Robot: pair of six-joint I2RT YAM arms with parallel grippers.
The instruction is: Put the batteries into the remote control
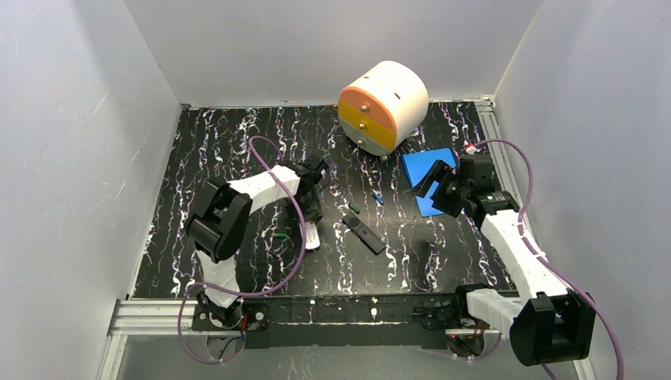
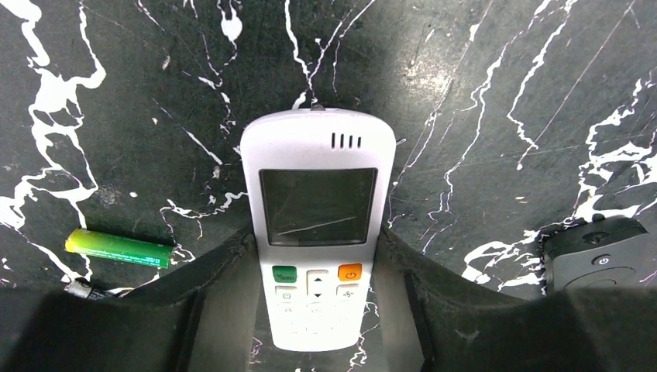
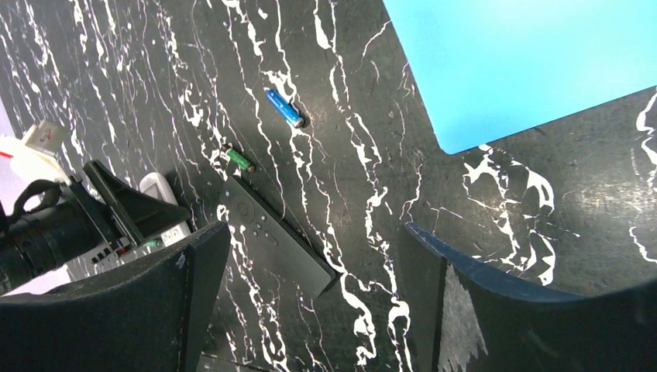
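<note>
We see the left gripper [image 2: 316, 260] low over the black, white-veined table [image 1: 237, 142]. Its jaws sit against both long sides of the white plastic remote control [image 2: 318, 155] and look closed on it, about half as wide as they could stand. The remote lies face up on the table, with its grey screen and its green and orange buttons showing.

In the left wrist view, a yellow-green cylindrical battery [image 2: 120, 248] lies flat on the table to the left of the white remote, apart from the jaws. At the right edge of that view we see the corner of a slim black remote control [image 2: 596, 260].

From above, the black remote lies diagonally near the middle of the table, just to the right of the white one. Two more small cells rest past its far end, apart from each other. A dark green battery [image 3: 239, 159] lies just beside the end of the black remote, and a blue battery [image 3: 283, 108] lies a little farther off. All three cells lie loose on the table, outside both remotes.

The right gripper [image 3: 314, 232] hangs above the table with its jaws wide and nothing between them. It is near a flat bright-blue rectangular sheet [image 3: 527, 62]. At the back of the table stands a white drum-shaped cabinet with orange and yellow drawer fronts [image 1: 384, 107].
</note>
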